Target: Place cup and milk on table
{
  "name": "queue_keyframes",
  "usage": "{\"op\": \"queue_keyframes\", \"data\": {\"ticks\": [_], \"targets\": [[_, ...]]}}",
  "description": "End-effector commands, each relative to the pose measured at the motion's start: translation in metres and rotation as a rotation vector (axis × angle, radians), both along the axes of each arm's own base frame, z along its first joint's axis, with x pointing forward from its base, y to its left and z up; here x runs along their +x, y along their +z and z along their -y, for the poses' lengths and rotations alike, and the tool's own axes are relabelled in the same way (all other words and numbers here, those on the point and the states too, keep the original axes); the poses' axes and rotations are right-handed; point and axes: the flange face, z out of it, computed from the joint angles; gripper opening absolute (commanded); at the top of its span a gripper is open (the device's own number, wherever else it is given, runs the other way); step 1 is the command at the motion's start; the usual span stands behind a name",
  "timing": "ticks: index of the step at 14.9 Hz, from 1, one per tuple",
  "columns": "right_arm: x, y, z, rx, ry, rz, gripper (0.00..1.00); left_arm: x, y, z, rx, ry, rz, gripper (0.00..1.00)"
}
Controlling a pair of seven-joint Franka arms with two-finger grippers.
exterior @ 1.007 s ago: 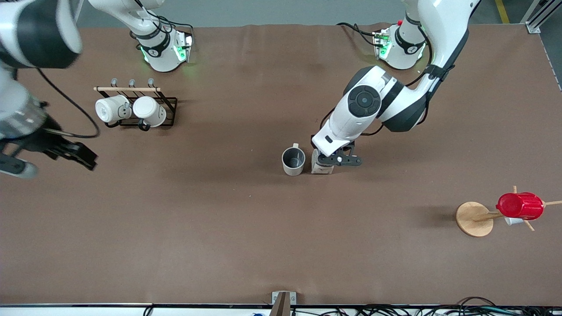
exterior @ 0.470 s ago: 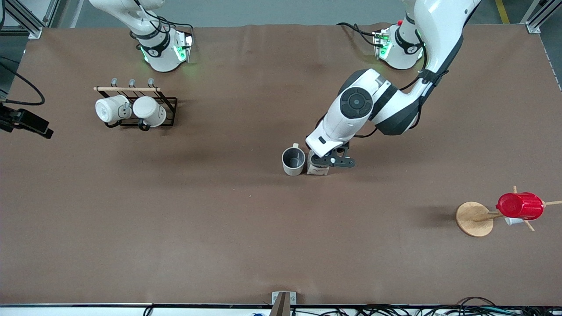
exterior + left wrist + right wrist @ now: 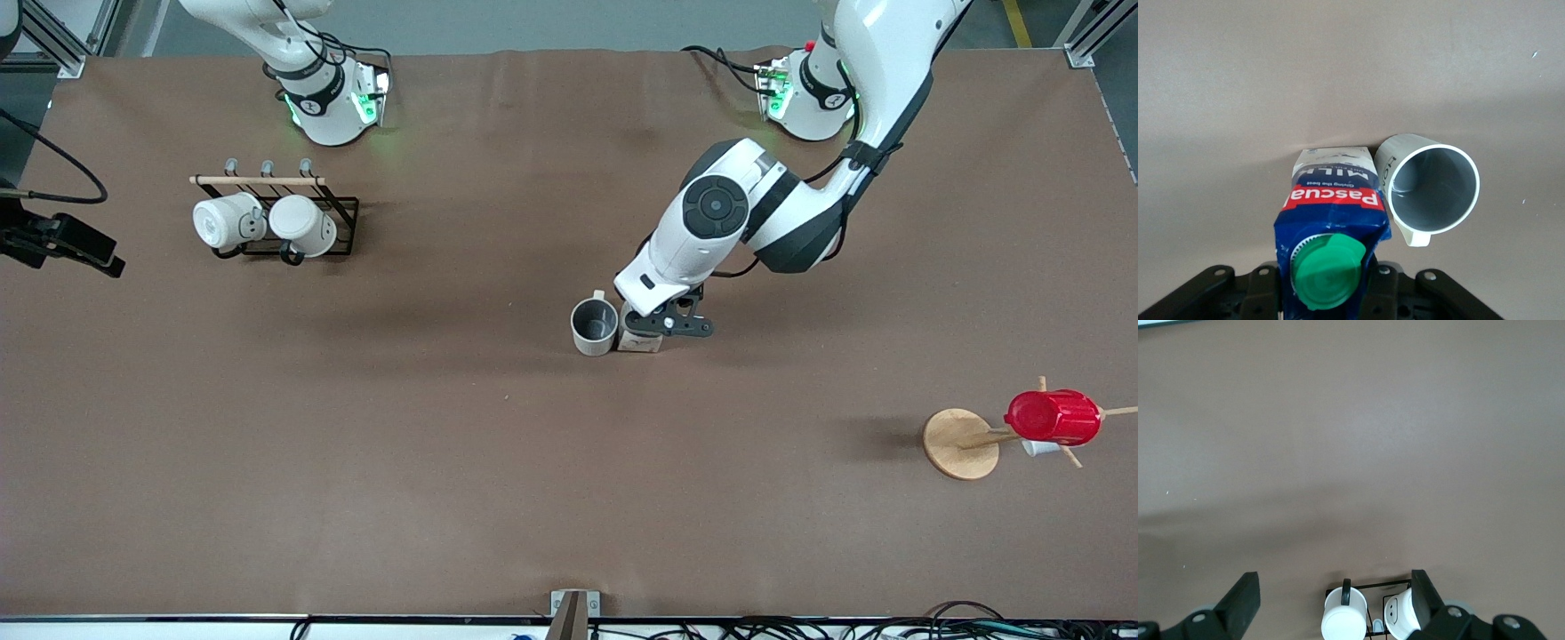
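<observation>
The cream cup (image 3: 594, 326) stands upright mid-table (image 3: 444, 462), its dark inside showing. Close beside it, toward the left arm's end, the blue-and-white milk (image 3: 638, 341) stands on the table, mostly hidden under my left gripper (image 3: 665, 324). In the left wrist view the milk (image 3: 1331, 200) with its green cap sits between the black fingers (image 3: 1265, 293), and the left gripper (image 3: 1329, 300) is part open around its top. The cup (image 3: 1431, 190) is next to it. My right gripper (image 3: 1335, 600) hangs open and holds nothing, over the table edge at the right arm's end (image 3: 84, 249).
A black wire rack (image 3: 342, 213) holding two white mugs (image 3: 267, 224) stands near the right arm's base. A wooden mug tree (image 3: 960, 443) with a red ribbed cup (image 3: 1053, 416) stands toward the left arm's end, nearer the front camera.
The left gripper has shifted the milk slightly toward the cup. The right arm has swung away from above the table out to its edge.
</observation>
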Motion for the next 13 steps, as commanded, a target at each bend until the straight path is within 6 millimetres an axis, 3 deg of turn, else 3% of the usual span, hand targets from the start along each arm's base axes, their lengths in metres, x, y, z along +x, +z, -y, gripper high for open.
{"op": "queue_keyframes", "data": {"ticks": [1, 2, 4, 7, 10, 13], "targets": [[-0.007, 0.011, 0.004, 0.01, 0.01, 0.007, 1.0, 0.003, 0.0, 0.004, 0.007, -0.005, 0.01, 0.34], [-0.007, 0.008, 0.004, 0.01, 0.011, -0.001, 1.0, 0.003, 0.001, 0.003, 0.007, -0.007, 0.012, 0.38], [-0.008, 0.006, 0.003, 0.011, 0.008, -0.016, 1.0, 0.006, 0.004, 0.002, 0.008, 0.002, 0.02, 0.55], [-0.008, 0.005, 0.004, 0.013, 0.006, -0.019, 1.0, 0.006, 0.023, 0.001, 0.004, 0.016, 0.051, 0.97], [-0.008, 0.005, 0.005, 0.013, 0.005, -0.019, 1.0, 0.005, 0.061, -0.002, -0.004, 0.026, 0.105, 1.0], [-0.008, 0.005, 0.005, 0.013, 0.003, -0.018, 1.0, 0.008, 0.089, -0.019, 0.032, 0.041, 0.122, 1.0]]}}
